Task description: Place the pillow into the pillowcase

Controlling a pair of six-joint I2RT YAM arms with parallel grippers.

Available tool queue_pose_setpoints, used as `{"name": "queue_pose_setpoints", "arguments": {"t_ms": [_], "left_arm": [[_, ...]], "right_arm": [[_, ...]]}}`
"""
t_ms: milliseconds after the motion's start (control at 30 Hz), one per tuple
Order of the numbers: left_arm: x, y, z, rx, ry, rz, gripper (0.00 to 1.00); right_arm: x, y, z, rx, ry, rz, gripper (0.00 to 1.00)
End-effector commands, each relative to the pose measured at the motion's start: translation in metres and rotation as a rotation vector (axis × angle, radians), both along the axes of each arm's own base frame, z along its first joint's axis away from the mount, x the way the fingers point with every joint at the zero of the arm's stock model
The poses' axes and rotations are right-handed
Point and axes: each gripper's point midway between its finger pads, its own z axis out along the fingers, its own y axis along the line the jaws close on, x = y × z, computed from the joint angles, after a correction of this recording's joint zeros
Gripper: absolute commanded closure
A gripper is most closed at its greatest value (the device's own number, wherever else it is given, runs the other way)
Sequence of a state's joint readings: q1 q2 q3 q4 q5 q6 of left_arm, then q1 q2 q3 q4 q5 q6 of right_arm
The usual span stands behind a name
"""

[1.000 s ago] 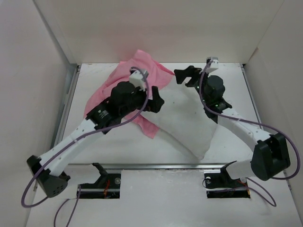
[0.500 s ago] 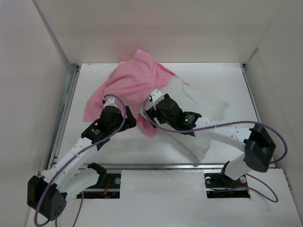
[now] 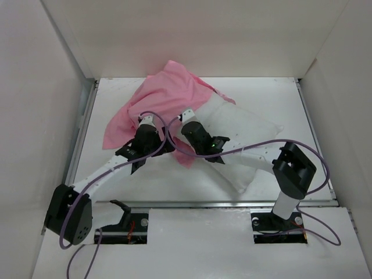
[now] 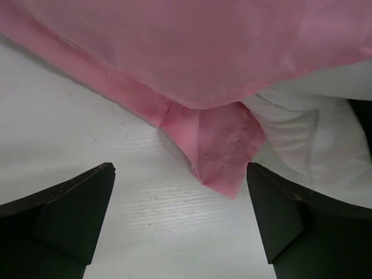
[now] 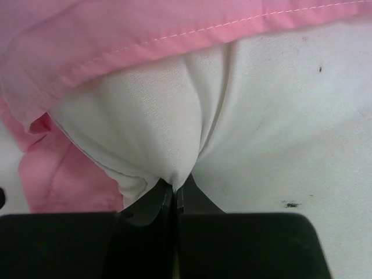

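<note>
White table (image 3: 273, 93), right tool (image 5: 174, 189) pinching pillow (image 5: 261, 116) edge, left tool (image 4: 179, 168) spread wide, empty, facing pillowcase (image 4: 203, 58) corner

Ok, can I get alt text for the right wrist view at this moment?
The right gripper is shut on a pinched fold of the white pillow, at the bottom centre of the frame. The pink pillowcase lies over the far part of the pillow, its stitched hem running across the top, with more pink fabric at lower left.
</note>
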State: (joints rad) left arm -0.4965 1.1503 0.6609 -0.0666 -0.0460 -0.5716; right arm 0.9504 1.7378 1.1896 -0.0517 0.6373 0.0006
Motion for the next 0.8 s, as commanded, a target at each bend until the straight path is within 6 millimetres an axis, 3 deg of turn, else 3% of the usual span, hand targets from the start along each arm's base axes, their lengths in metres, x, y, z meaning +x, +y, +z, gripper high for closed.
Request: {"name": "queue_pose_setpoints", "arguments": {"t_ms": [0, 167, 267, 300, 333, 400, 467, 500, 567, 667, 733, 767], "left_arm": [[0.023, -0.008, 0.013, -0.003, -0.082, 0.004, 0.04], [0.042, -0.011, -0.004, 0.108, -0.066, 0.078, 0.05], [0.059, 0.001, -0.005, 0.143, -0.075, 0.205, 0.17], [0.064, 0.003, -0.005, 0.158, -0.081, 0.222, 0.26], [0.073, 0.002, 0.002, 0.151, -0.097, 0.249, 0.45], [0.084, 0.001, -0.006, 0.186, -0.086, 0.27, 0.62], [0.1, -0.004, 0.005, 0.205, -0.101, 0.282, 0.84], [0.099, 0.001, -0.007, 0.268, -0.059, 0.283, 1.0], [0.105, -0.005, 0.003, 0.28, -0.069, 0.275, 1.0], [0.095, -0.018, 0.016, 0.271, -0.095, 0.204, 1.0], [0.087, -0.033, 0.046, 0.218, -0.167, 0.169, 1.0], [0.081, -0.034, 0.05, 0.218, -0.177, 0.154, 1.0]], "right_arm": [[0.009, 0.007, 0.037, 0.12, -0.062, -0.026, 1.0], [0.005, 0.016, 0.053, 0.163, -0.062, 0.031, 1.0], [0.002, 0.019, 0.061, 0.187, -0.062, 0.057, 1.0], [0.0, 0.021, 0.066, 0.211, -0.061, 0.063, 1.0], [-0.001, 0.023, 0.073, 0.234, -0.071, 0.076, 1.0], [-0.003, 0.03, 0.081, 0.278, -0.073, 0.103, 1.0], [-0.002, 0.032, 0.085, 0.304, -0.081, 0.099, 1.0], [0.001, 0.031, 0.098, 0.338, -0.111, 0.074, 1.0], [0.004, 0.033, 0.107, 0.369, -0.131, 0.064, 1.0], [0.01, 0.039, 0.123, 0.423, -0.163, 0.052, 1.0], [0.017, 0.043, 0.122, 0.432, -0.172, 0.03, 1.0], [0.019, 0.042, 0.134, 0.448, -0.193, 0.014, 1.0]]}}
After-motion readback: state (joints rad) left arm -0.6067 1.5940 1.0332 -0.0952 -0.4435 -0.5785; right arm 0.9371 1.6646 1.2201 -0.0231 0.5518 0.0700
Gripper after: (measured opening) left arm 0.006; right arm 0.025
